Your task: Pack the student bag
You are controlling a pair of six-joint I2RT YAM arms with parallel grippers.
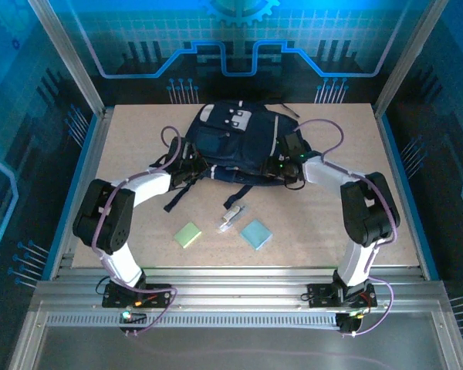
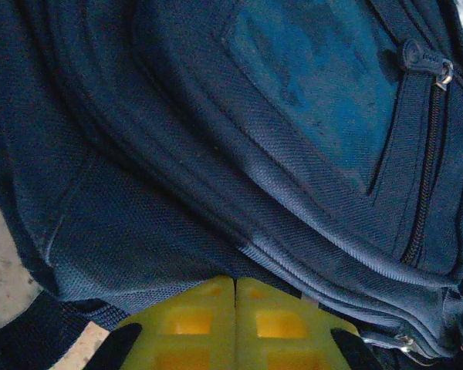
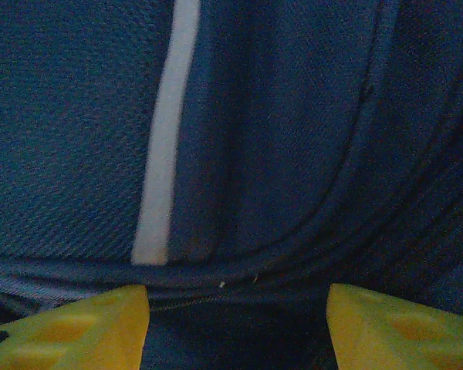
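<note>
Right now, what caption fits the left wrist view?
Closed left hand up close to the navy student bag, its zipper at the right.

Robot lab cell, aluminium frame (image 1: 68, 58), blue circuit-print walls (image 1: 239, 35)

student bag (image 1: 235, 142): 1
green square pad (image 1: 188, 234): 1
blue square pad (image 1: 255, 233): 1
small pale item (image 1: 231, 218): 1, kind unclear

White-and-black arms (image 1: 144, 185), purple cables (image 1: 164, 137), yellow gripper fingers (image 2: 189, 324)
</note>
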